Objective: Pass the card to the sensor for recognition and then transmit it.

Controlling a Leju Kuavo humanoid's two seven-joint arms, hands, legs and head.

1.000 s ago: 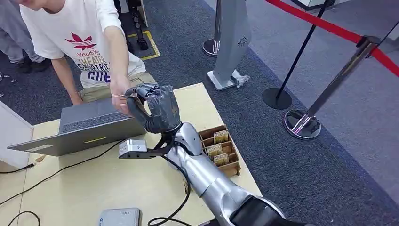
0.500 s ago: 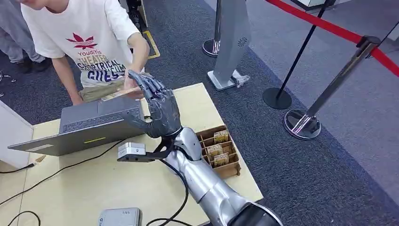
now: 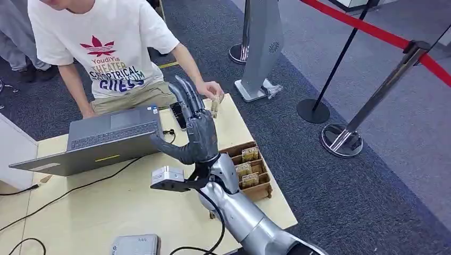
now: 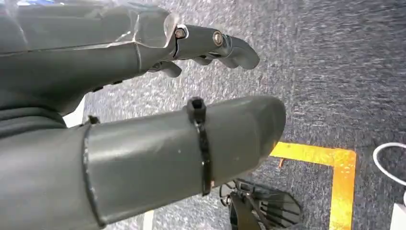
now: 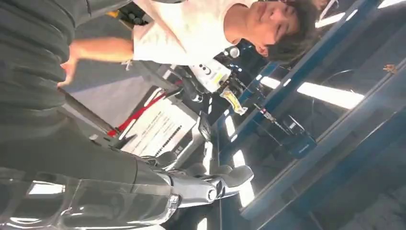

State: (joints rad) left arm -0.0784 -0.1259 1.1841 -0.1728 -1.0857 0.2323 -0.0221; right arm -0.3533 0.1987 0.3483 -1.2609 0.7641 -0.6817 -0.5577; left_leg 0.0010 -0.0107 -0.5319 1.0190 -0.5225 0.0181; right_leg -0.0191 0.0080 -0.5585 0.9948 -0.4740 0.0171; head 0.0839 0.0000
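Right hand [image 3: 198, 133] released, fingers spread, pointing up over bench [image 3: 133, 212]. Card [image 3: 215, 106] sits upright in person's hand [image 3: 210, 89], just beyond the fingertips, far-right. Left hand [image 4: 143, 96] empty, hanging.

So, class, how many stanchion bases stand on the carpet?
3: one black base mid-right, one chrome base nearer, one base behind the grey kiosk. Others may lie outside the frame.

Dark grey robot hand [image 3: 198, 133], silver laptop [image 3: 101, 139] — pale wood table [image 3: 133, 207], red barrier belt [image 3: 367, 29].
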